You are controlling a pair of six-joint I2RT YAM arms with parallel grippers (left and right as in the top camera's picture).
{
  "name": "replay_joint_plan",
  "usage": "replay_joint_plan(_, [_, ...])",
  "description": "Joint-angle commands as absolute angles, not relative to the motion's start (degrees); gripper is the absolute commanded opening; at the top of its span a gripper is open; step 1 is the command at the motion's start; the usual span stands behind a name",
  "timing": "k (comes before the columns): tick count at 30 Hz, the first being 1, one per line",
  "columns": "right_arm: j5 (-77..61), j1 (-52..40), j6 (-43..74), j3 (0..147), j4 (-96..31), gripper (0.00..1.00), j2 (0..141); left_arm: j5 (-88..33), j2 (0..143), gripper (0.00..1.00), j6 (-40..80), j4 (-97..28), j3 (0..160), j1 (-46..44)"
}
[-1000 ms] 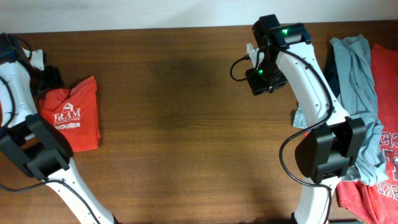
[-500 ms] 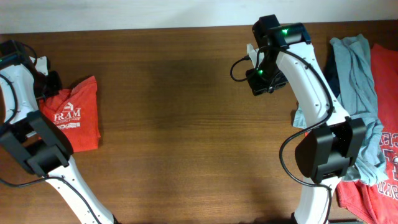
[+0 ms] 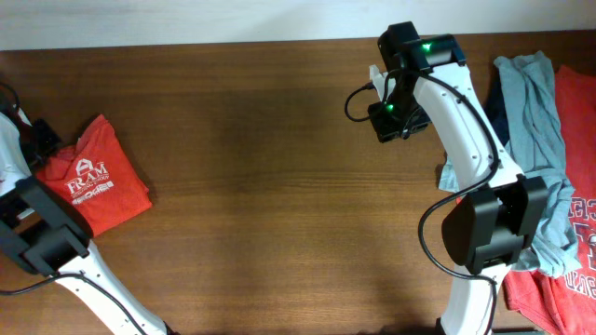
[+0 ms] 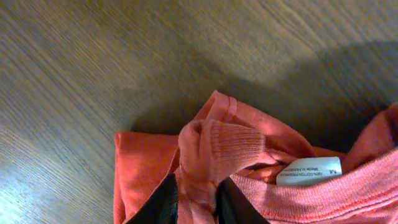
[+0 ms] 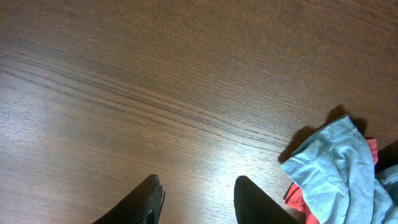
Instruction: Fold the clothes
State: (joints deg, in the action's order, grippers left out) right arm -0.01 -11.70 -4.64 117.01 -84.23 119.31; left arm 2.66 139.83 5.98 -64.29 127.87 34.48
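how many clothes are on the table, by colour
red: 2, the folded red shirt and the red shirt in the pile
light blue: 1, the light blue shirt
dark navy: 1, the dark navy garment, mostly hidden
total: 4

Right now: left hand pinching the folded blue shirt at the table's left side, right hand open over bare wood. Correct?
No: the shirt pinched by the left hand is red, not blue; the left wrist view shows it. Rest holds: table's left side, right hand open over bare wood.
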Motion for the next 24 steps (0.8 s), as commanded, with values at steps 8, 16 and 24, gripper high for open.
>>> replay_joint_plan(8, [0.3, -11.2, -4.1, 117.3, -84.2, 0.43, 119.3, 19.7, 137.4, 0.52, 16.1, -71.4, 126.3, 34.9])
replay_joint_plan(16, [0.3, -11.2, -4.1, 117.3, -84.2, 0.43, 119.3, 11.2, 134.6, 0.63, 16.2, -73.2, 126.5, 34.9])
replay_joint_plan(24, [0.3, -11.2, -4.2, 117.3, -84.2, 0.43, 119.3, -0.4, 129.9, 0.64, 14.4, -78.4, 126.2, 34.9])
